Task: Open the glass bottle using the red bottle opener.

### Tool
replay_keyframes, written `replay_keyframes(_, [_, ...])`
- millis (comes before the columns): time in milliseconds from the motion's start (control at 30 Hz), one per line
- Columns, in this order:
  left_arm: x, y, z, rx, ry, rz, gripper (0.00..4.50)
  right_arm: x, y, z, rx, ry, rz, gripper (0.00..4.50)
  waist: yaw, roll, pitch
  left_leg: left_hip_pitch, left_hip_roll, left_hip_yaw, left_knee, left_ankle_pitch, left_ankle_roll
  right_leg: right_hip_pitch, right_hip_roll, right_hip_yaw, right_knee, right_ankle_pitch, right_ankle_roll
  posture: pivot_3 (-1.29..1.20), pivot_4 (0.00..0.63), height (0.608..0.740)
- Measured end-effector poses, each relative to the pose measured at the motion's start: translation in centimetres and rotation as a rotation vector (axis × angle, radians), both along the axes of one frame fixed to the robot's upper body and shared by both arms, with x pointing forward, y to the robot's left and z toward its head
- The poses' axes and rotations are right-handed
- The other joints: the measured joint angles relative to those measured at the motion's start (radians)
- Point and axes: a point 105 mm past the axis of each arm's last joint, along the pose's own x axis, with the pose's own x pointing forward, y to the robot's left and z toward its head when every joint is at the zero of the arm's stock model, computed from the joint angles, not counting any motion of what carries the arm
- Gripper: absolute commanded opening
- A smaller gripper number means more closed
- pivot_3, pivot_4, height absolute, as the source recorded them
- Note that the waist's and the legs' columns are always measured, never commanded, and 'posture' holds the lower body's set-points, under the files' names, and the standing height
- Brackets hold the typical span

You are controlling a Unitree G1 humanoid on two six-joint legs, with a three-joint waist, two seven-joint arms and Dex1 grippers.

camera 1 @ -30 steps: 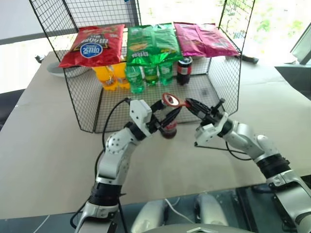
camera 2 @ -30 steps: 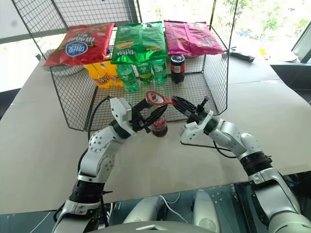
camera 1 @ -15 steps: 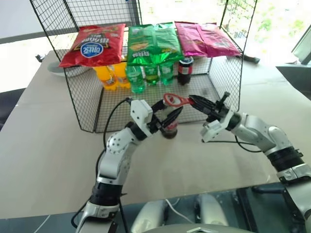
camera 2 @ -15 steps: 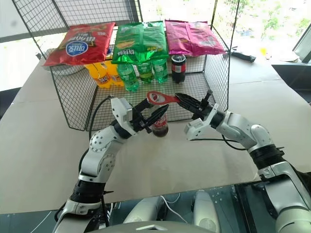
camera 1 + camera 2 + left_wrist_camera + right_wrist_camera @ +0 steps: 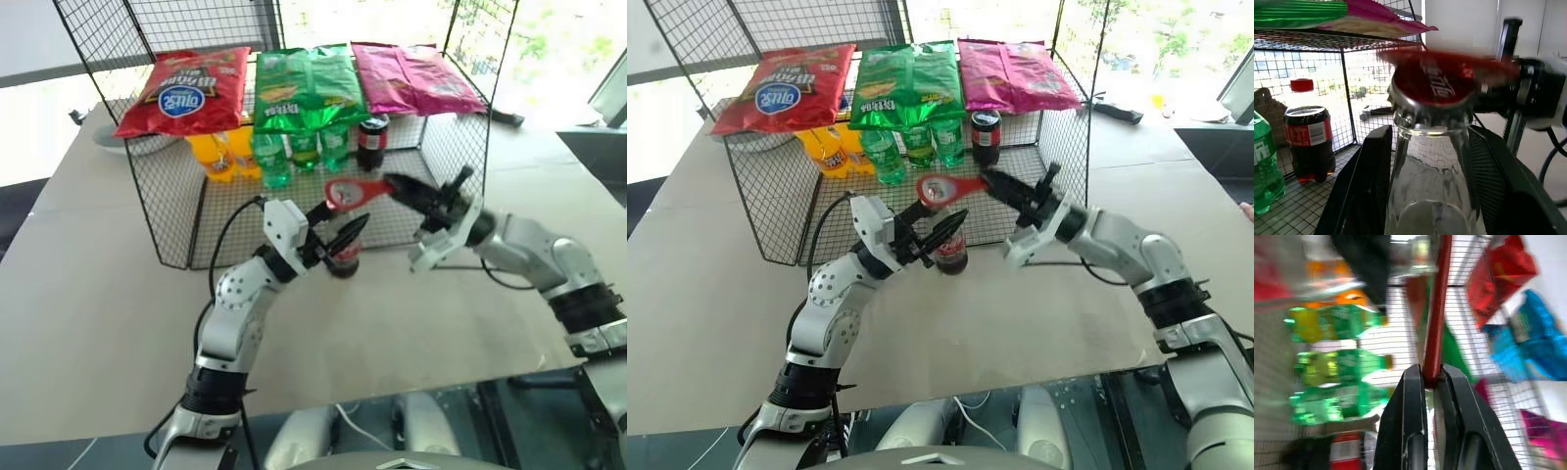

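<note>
Left end effector (image 5: pixel 338 230) is gripping the glass bottle (image 5: pixel 343 253) upright on the counter (image 5: pixel 98 294), steadying it. Right end effector (image 5: pixel 402 189) is clamping the red bottle opener (image 5: pixel 355 192) by its handle, ring poised over the cap for levering.

Daylight enters strongly from the far windows, washing out the far left and far right of both head views to near white. The table (image 5: pixel 88 284) is evenly lit, with soft shadows. Head views are sharp. The right wrist view is heavily motion-blurred (green bottles (image 5: pixel 1332 362) smeared into streaks). In the left wrist view the red bottle opener (image 5: pixel 1449 63) is blurred and the background overexposed.
</note>
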Motion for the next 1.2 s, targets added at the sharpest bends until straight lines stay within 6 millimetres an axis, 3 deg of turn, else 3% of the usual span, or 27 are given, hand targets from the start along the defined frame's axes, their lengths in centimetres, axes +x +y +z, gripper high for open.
replay_keyframes(33, [0.0,0.0,0.0,0.0,0.001,0.0,1.89,-0.1,-0.3,1.2,0.02,-0.043,-0.005,0.0,0.0,0.0,0.0,0.0,0.0,0.0,0.0,0.0,0.0,0.0,0.0,0.0,0.0,0.0,0.0,0.0,0.15,0.74])
replay_keyframes(100, [0.0,0.0,0.0,0.001,0.003,-0.002,1.89,-0.1,-0.6,1.9,0.034,-0.066,-0.014,0.0,0.001,-0.001,-0.001,0.0,0.001,0.0,0.0,0.0,0.0,0.0,0.001,-0.001,0.0,0.0,0.0,0.0,0.15,0.74])
replay_keyframes(667, [0.0,0.0,0.0,-0.004,0.016,-0.006,1.89,0.0,-0.9,1.4,0.054,-0.042,-0.027,0.0,-0.001,-0.001,-0.001,0.0,0.001,0.0,-0.001,0.0,0.0,0.0,0.001,0.0,0.0,0.0,0.0,0.0,0.15,0.74])
replay_keyframes(733, [-0.1,-0.1,0.0,-0.004,0.022,-0.006,2.76,0.1,-1.0,1.3,0.068,-0.034,-0.032,0.0,-0.001,-0.001,-0.001,0.0,0.002,0.001,-0.001,0.0,0.0,0.0,0.001,0.0,0.0,0.0,0.0,0.0,0.15,0.74])
replay_keyframes(800, [0.0,0.0,-0.6,0.007,0.054,-0.007,3.2,0.1,-0.9,1.4,0.079,-0.031,-0.034,0.0,-0.001,-0.001,-0.001,0.0,0.001,0.001,-0.001,0.0,0.0,0.0,0.001,0.0,0.0,0.0,0.0,0.0,0.15,0.74])
replay_keyframes(900, [-0.1,-0.2,-1.7,0.017,0.105,-0.013,4.46,0.2,-1.0,1.4,0.092,-0.026,-0.034,0.0,-0.002,-0.001,0.0,0.0,0.002,0.0,-0.001,0.0,0.0,-0.001,0.001,0.0,0.0,0.0,0.0,0.0,0.15,0.74])
replay_keyframes(1200, [-0.1,-0.1,-2.1,0.018,0.141,-0.02,4.46,0.2,-1.5,1.1,0.138,0.023,-0.037,0.0,-0.002,-0.001,0.0,0.0,0.002,0.001,-0.002,0.0,0.0,-0.001,0.001,0.0,-0.001,0.0,0.0,0.0,0.15,0.74])
